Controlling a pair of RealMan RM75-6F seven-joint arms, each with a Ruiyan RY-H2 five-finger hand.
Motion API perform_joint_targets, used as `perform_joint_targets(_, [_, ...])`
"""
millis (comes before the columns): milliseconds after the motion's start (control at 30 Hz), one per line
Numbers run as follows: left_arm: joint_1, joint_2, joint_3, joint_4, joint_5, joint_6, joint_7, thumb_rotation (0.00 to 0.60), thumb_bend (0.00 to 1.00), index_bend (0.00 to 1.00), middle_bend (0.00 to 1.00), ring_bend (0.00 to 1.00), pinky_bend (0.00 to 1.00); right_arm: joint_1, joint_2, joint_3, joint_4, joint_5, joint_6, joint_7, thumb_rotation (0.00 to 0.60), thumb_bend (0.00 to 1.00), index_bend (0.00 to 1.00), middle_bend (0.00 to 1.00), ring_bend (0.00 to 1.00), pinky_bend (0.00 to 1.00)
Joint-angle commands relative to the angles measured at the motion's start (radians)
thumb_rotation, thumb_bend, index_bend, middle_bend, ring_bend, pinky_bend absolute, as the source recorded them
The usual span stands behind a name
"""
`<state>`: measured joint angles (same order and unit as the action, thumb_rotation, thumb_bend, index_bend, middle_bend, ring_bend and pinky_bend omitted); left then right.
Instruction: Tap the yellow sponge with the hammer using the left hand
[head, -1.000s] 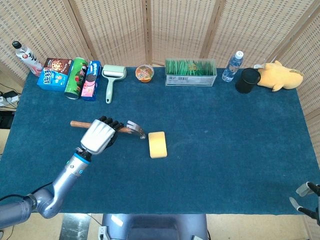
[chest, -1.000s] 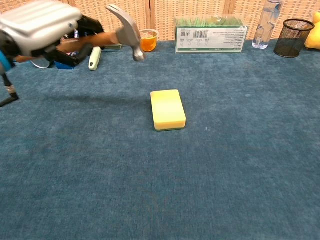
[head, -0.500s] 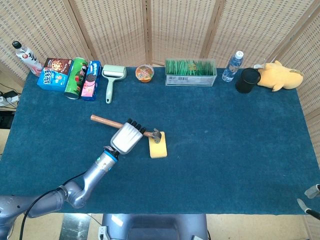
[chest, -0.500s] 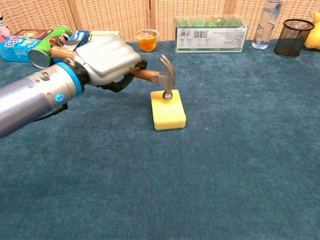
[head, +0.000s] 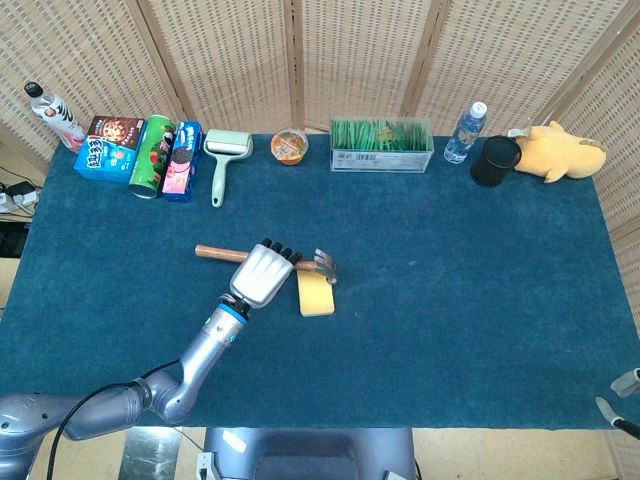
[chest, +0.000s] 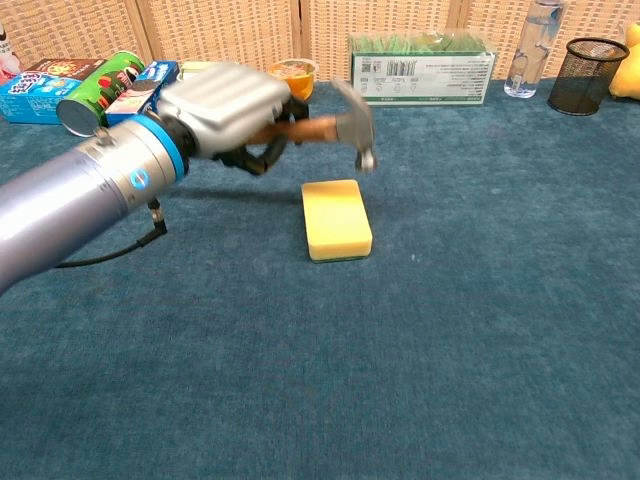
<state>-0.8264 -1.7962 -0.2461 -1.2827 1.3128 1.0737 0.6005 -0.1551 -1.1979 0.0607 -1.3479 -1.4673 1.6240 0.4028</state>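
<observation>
1. Hammer (chest: 330, 120) is gripped by its wooden handle in the left hand (chest: 225, 105), fingers wrapped round it.
2. Its metal head hangs clear above the yellow sponge (chest: 336, 219), not touching.
3. The sponge lies on the blue table (chest: 480, 300), just right of the hand.
4. The right hand (head: 625, 395) barely shows at the frame edge; its fingers cannot be made out.

A yellow sponge (chest: 336, 218) with a thin green underside is seen on a desk (head: 450, 270) covered in dark blue cloth. The hammer (chest: 340, 118) is made up of a brown wooden handle and a grey metal head. The left hand (head: 265, 276) is finished in silver, with black fingers (head: 281, 252).
</observation>
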Motion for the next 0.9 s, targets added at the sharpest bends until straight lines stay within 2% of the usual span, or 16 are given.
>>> perform_joint_targets(33, [0.027, 0.023, -0.024, -0.025, 0.027, 0.08, -0.066, 0.6, 0.59, 0.64, 0.85, 0.83, 0.81, 0.004, -0.001, 0.0, -0.005, -0.001, -0.006, -0.007, 0.6, 0.22, 0.57, 0.61, 0.52, 0.36])
perform_joint_targets(167, [0.04, 0.034, -0.009, -0.032, 0.047, 0.101, -0.119, 0.6, 0.58, 0.64, 0.85, 0.83, 0.81, 0.011, -0.002, 0.001, -0.01, -0.003, -0.015, -0.017, 0.6, 0.22, 0.57, 0.61, 0.52, 0.36])
perform_joint_targets(467, [0.034, 0.025, 0.032, 0.014, 0.062, 0.08, -0.101, 0.6, 0.58, 0.64, 0.85, 0.83, 0.81, 0.011, 0.0, 0.003, -0.013, 0.003, -0.022, -0.02, 0.6, 0.22, 0.57, 0.61, 0.52, 0.36])
perform_joint_targets(600, [0.016, -0.006, 0.067, 0.09, 0.097, 0.069, -0.042, 0.6, 0.58, 0.64, 0.85, 0.83, 0.81, 0.011, -0.001, 0.004, -0.006, 0.007, -0.026, -0.013, 0.6, 0.22, 0.57, 0.61, 0.52, 0.36])
perform_joint_targets(733, [-0.012, -0.055, 0.122, 0.188, 0.129, 0.016, 0.047, 0.6, 0.58, 0.64, 0.85, 0.83, 0.81, 0.013, -0.004, 0.004, 0.002, 0.01, -0.034, -0.004, 0.6, 0.22, 0.57, 0.61, 0.52, 0.36])
perform_joint_targets(900, [-0.026, -0.083, 0.153, 0.235, 0.135, -0.027, 0.163, 0.6, 0.56, 0.64, 0.85, 0.83, 0.81, 0.011, -0.004, 0.007, 0.007, 0.015, -0.033, 0.002, 0.6, 0.22, 0.57, 0.61, 0.52, 0.36])
